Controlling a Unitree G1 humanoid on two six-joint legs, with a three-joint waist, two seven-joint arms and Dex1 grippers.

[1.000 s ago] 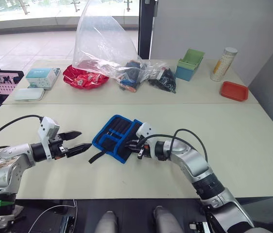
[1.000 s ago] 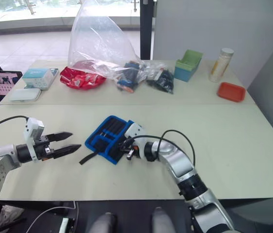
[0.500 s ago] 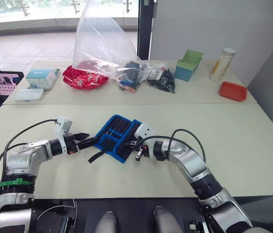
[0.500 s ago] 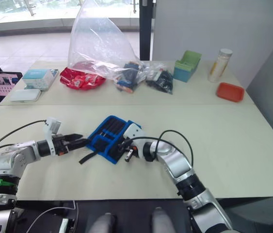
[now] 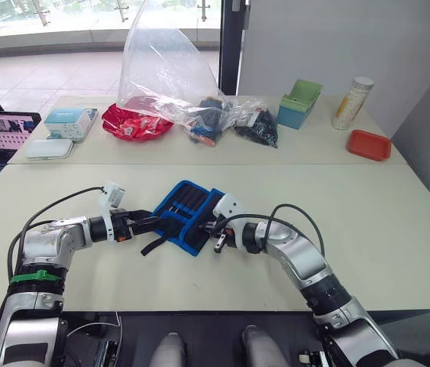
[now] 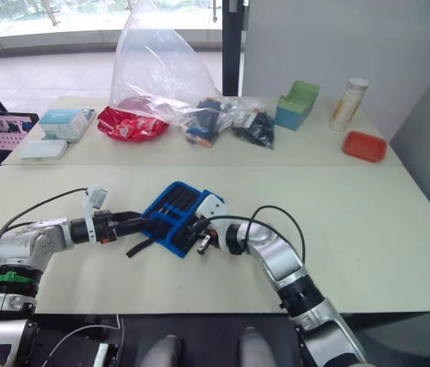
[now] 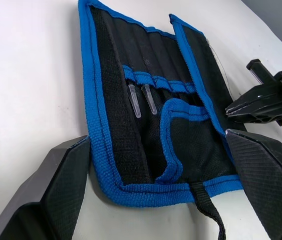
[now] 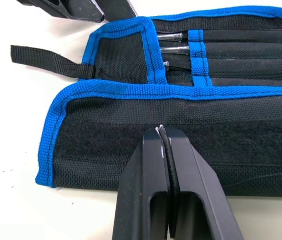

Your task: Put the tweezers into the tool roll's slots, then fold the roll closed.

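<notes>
The tool roll lies open on the near table, dark fabric with blue edging, and its black strap trails toward me. Tweezers with clear tip caps sit in the slots; two capped tips are visible in the left wrist view. My left gripper is open at the roll's left edge, its fingers spread on either side of the strap end. My right gripper is shut, its tip resting on the roll's right flap.
On the far table stand a large clear plastic bag, a red packet, a black bag of small parts, a green box, a canister and a red tray. A laptop sits at far left.
My left gripper has travelled right across the table and now reaches the roll's left edge, still open. The right gripper stays put on the right flap.
</notes>
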